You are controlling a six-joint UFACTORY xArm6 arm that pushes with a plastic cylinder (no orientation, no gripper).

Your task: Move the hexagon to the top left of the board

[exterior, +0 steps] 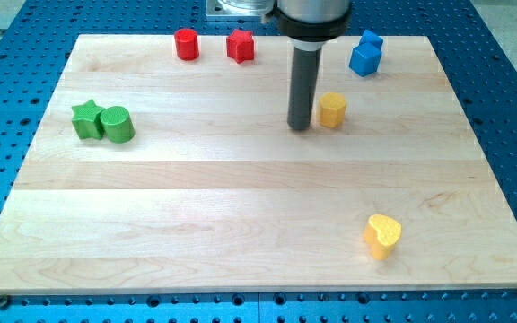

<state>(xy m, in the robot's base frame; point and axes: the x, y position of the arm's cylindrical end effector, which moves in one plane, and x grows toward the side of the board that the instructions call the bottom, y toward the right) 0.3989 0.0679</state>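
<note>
My tip point(300, 126), a bare rod with nothing to grasp, rests on the wooden board point(240, 206). The yellow hexagon point(332, 109) sits just beside it toward the view's right, seemingly not quite touching.

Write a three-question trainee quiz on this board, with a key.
1. True or false: my tip sits just at the view's left of the yellow hexagon.
2. Which block touches the green star? A) red cylinder B) green cylinder C) blue block
3. Fill in: the yellow heart lies near the view's bottom ____.

Key: 1 true; 2 B; 3 right.
</note>
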